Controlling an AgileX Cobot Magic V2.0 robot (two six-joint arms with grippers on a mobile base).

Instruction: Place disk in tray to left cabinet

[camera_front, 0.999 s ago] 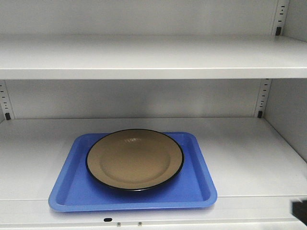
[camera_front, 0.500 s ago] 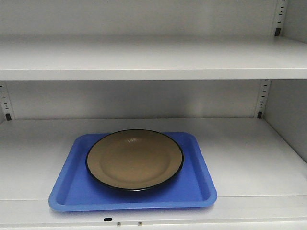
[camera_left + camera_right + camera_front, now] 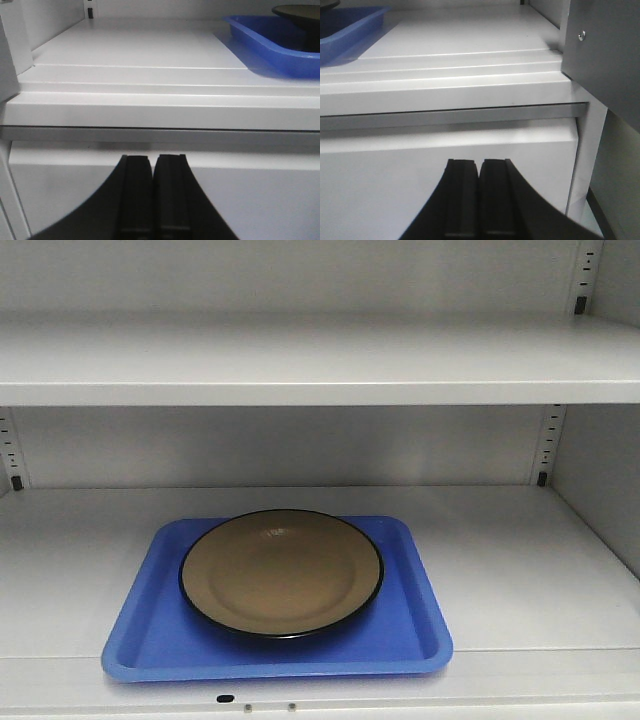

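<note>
The tan disk (image 3: 281, 572) with its thin black rim lies flat in the blue tray (image 3: 415, 640). The tray rests on the lower shelf of the grey-white left cabinet (image 3: 520, 570), near the shelf's front edge. In the left wrist view, my left gripper (image 3: 152, 159) is shut and empty, below and in front of the shelf lip, with the tray (image 3: 270, 42) up to its right. My right gripper (image 3: 479, 162) is likewise shut and empty below the shelf front, with the tray's corner (image 3: 350, 27) at upper left. Neither gripper appears in the front view.
An upper shelf (image 3: 320, 365) spans the cabinet above the tray. Slotted upright rails (image 3: 548, 445) stand at the back corners. A grey side panel (image 3: 605, 55) of the cabinet rises close to the right gripper. The shelf's front lip (image 3: 160, 110) juts out above both grippers.
A dark part of the right arm at the front view's lower right edge earlier has dropped out of sight. Tray and disk have not moved.
</note>
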